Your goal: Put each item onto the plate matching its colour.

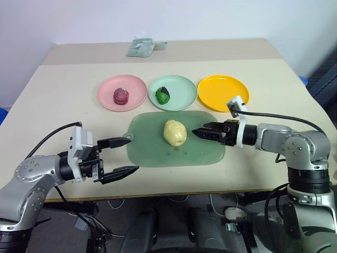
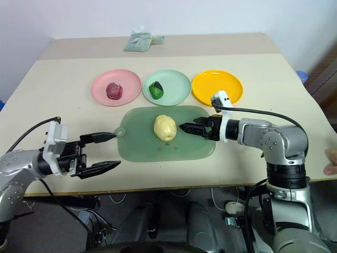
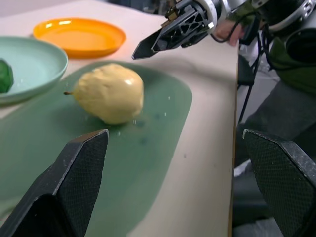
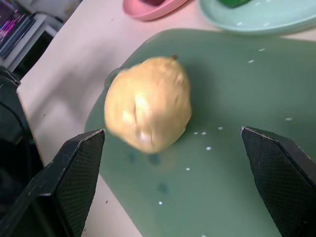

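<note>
Lying beyond the plates (image 1: 122,93), a pale packet (image 1: 140,47), well apart.

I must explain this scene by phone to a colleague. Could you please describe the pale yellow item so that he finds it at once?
On the beige table, below the row of three round plates, lies a translucent green mat. The pale yellow item sits near the mat's middle, between the two open grippers. It is the one lumpy toy food not on a plate; the dark red item and dark green item already rest on plates.

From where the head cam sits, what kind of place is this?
Probably a lab test bench: beige table against a bare wall, three staged coloured plates, toy foods, loose cables underneath.
</note>
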